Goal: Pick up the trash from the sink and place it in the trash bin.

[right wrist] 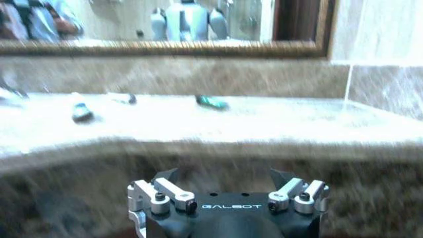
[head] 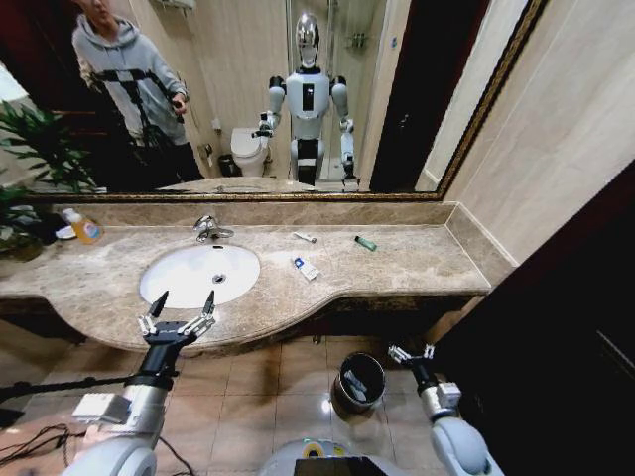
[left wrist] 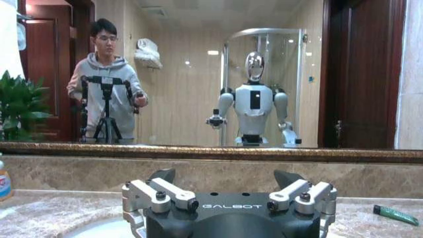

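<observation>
The white oval sink is set in the marble counter, with no trash showing in its bowl. On the counter to its right lie a white tube with blue print, a thin white stick and a green tube. My left gripper hovers open over the counter's front edge, just in front of the sink. The black trash bin stands on the floor below the counter, with something pale inside. Open and empty, my right gripper hangs low just to the bin's right. The right wrist view shows the green tube and white tube.
A chrome faucet stands behind the sink. An orange-yellow bottle and a plant sit at the counter's far left. A large mirror backs the counter. A dark wall closes in on the right. Cables lie on the floor at left.
</observation>
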